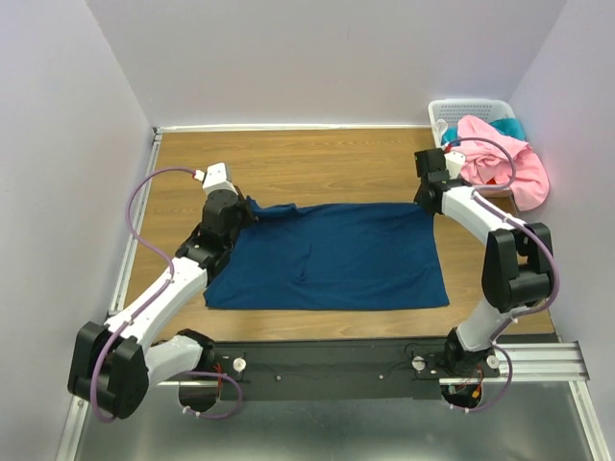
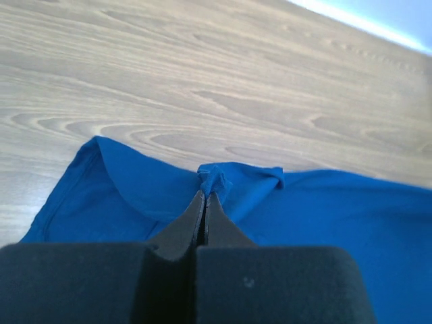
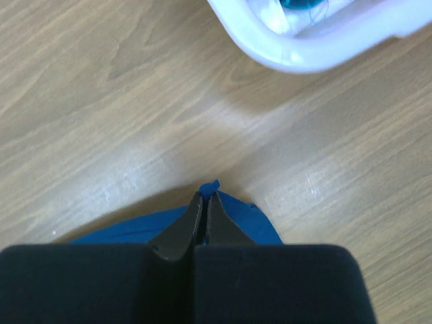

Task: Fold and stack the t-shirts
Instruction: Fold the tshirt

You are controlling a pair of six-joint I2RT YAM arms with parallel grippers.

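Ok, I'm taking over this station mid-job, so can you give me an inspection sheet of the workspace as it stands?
Surface: wooden table, no spills seen.
Job's things: blue t-shirt spread flat mid-table; pink t-shirt and teal t-shirt heaped at the far right, the pink one spilling over the basket's rim.
Clutter: white basket in the far right corner; otherwise nothing seen.
Grippers: left gripper shut on the blue t-shirt's far left corner; right gripper shut on its far right corner.
Cables: lavender cables looped along each arm, off the cloth.
Surroundings: pale walls on three sides; metal rail at the near edge.
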